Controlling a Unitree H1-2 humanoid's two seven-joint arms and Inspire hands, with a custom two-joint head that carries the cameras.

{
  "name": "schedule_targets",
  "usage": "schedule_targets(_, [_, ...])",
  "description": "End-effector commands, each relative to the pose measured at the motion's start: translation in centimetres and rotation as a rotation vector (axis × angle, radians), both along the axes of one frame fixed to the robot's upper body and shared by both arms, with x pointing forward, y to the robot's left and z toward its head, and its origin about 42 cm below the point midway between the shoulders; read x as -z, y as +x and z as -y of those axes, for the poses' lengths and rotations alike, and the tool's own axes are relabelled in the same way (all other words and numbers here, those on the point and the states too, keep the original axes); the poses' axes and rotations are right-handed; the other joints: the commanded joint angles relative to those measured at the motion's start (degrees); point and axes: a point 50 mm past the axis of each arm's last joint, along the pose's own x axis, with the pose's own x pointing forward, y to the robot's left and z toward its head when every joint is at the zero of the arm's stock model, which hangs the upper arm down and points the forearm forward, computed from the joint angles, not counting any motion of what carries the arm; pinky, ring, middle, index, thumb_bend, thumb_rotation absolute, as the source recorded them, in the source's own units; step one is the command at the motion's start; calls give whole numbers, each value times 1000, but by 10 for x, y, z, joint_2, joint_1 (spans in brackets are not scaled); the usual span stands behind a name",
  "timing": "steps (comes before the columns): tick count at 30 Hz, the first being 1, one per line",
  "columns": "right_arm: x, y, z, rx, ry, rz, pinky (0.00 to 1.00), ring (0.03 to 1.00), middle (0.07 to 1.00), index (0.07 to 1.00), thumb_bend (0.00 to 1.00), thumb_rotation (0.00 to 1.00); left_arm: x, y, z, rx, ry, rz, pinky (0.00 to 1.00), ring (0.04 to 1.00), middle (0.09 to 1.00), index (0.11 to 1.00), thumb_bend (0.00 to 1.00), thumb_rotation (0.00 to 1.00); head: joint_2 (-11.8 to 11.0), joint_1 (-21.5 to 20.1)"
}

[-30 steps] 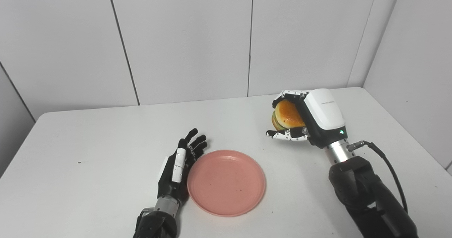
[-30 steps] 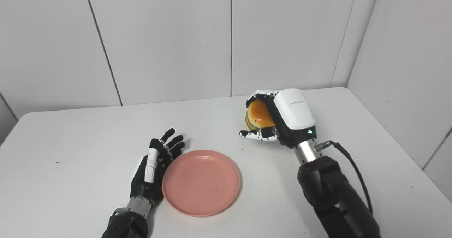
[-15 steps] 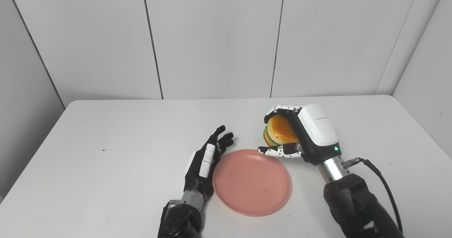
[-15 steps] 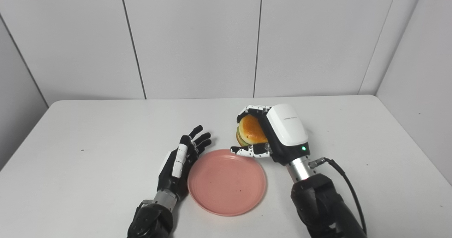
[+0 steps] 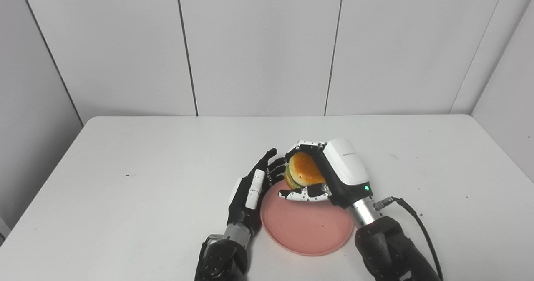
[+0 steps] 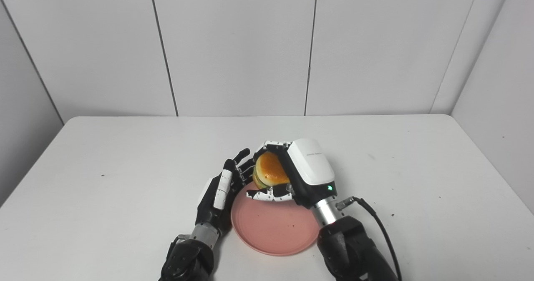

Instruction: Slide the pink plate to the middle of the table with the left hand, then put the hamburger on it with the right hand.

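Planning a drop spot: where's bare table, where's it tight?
Bare: the table left of the left robot hand, and right of the right robot hand; also the far strip by the wall. Crowded: both hands, hamburger and pink plate bunch at the near middle.

A flat round plate (image 5: 311, 235) of plain salmon pink is showing a few tiny dark specks. The round hamburger (image 5: 303, 174) is showing a glossy orange-gold bun over a green layer. The right hand (image 5: 329, 179) is wearing a white shell with a small green light, its fingers white dotted with black. The left hand (image 5: 252, 193) is showing black with one white strip. The smooth white table (image 5: 137, 181) is carrying scattered dark flecks.
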Motion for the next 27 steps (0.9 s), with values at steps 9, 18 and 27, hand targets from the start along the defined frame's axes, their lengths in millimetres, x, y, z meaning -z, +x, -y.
schedule_targets(9, [-14, 6, -12, -34, -26, 77, 253, 304, 381, 476, 507, 150, 27, -13, -9, -6, 25, -95, 804, 843, 843, 868, 891, 876, 2, -10])
schedule_targets(18, [-2, 3, -7, -32, -36, 43, 312, 368, 450, 477, 508, 147, 27, -14, -9, 4, 16, -111, 826, 834, 833, 862, 870, 872, 4, -16])
schedule_targets(27, [5, 0, -2, -21, -41, 19, 242, 304, 405, 478, 508, 147, 27, -13, -12, 6, 25, -108, 847, 844, 832, 859, 876, 870, 4, -21])
